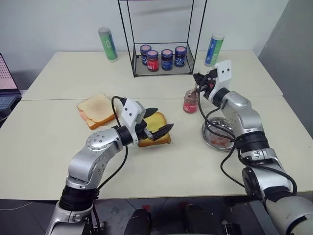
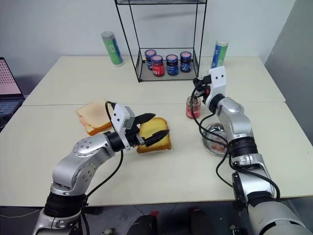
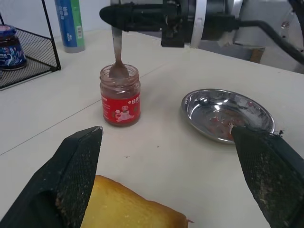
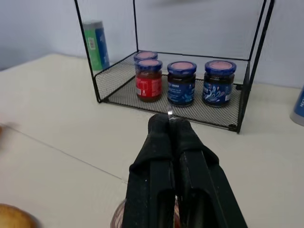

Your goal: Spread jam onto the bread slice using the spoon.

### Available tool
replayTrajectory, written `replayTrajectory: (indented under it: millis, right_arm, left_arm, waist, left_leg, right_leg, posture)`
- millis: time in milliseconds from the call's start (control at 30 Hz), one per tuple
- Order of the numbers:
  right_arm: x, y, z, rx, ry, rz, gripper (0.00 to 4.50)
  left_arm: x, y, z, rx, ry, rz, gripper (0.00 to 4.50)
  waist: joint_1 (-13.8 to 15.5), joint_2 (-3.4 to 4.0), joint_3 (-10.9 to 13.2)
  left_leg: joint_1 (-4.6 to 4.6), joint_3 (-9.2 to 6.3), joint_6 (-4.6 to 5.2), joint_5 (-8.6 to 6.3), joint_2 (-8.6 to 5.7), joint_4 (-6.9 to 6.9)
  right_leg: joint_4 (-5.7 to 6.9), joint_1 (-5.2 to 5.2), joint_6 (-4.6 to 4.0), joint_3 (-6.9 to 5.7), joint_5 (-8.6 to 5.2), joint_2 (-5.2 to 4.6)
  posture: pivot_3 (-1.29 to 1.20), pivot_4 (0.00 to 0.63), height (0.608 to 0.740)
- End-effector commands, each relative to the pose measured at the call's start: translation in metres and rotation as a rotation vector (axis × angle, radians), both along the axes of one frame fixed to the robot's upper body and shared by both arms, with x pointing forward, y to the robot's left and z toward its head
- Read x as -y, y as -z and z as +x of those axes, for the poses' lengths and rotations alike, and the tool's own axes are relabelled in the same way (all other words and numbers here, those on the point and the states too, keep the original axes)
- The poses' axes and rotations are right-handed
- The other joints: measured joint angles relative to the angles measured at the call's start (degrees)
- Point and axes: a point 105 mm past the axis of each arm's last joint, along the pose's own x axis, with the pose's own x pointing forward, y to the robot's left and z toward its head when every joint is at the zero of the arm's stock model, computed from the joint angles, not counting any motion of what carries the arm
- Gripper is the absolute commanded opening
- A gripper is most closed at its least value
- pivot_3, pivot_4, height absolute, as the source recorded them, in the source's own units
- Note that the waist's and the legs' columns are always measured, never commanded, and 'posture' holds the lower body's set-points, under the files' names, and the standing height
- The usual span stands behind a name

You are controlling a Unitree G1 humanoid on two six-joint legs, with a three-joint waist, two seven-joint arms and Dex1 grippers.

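The bread slice (image 1: 155, 141), golden with a brown crust, lies flat on the table in front of me. My left gripper (image 1: 165, 118) is open, its fingers pointing level, well above the slice. The jam jar (image 3: 120, 102), clear glass with a red label, stands open to the right of the bread. My right gripper (image 1: 199, 81) hovers over the jar, shut on the handle of the spoon (image 3: 117, 52). The spoon hangs straight down with its bowl inside the jar's mouth.
A round steel dish (image 1: 209, 138) with red smears sits right of the jar, under my right forearm. A paler slice (image 1: 97, 110) lies at the left. A wire rack (image 1: 187, 66) with several dark-lidded jars and two tall cans (image 1: 107, 44) stand at the back.
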Motion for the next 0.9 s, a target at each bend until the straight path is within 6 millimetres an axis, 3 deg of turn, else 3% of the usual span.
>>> replayTrajectory:
  millis: [33,367,900]
  right_arm:
    - [-0.005,-0.009,-0.005,0.062,-0.021,-0.021,0.07]
    - [-0.005,0.014,-0.001,-0.046,0.03,0.051,0.07]
    - [0.005,-0.013,0.004,-0.192,0.053,0.457,0.07]
  left_arm:
    - [-0.002,-0.015,-0.004,0.064,0.006,-0.005,4.5]
    - [-0.002,-0.017,-0.003,0.069,0.003,-0.005,4.5]
    - [0.006,-0.027,0.003,0.093,0.019,-0.005,4.5]
  waist:
    - [0.0,0.0,0.0]
    - [-0.01,0.0,0.0]
    - [-0.03,0.0,0.0]
  left_leg:
    - [0.0,0.0,0.0,0.0,0.0,0.01]
    - [0.0,-0.01,-0.01,0.0,-0.02,0.03]
    - [0.0,0.0,-0.02,0.01,-0.05,0.02]
  right_leg:
    - [0.01,0.01,0.0,0.0,0.0,-0.01]
    - [0.05,0.0,0.0,-0.01,0.0,-0.01]
    - [0.09,-0.03,0.0,-0.01,0.0,-0.03]
  posture:
    - [0.0,0.15,0.74]
    - [0.0,0.15,0.74]
    - [0.0,0.15,0.74]
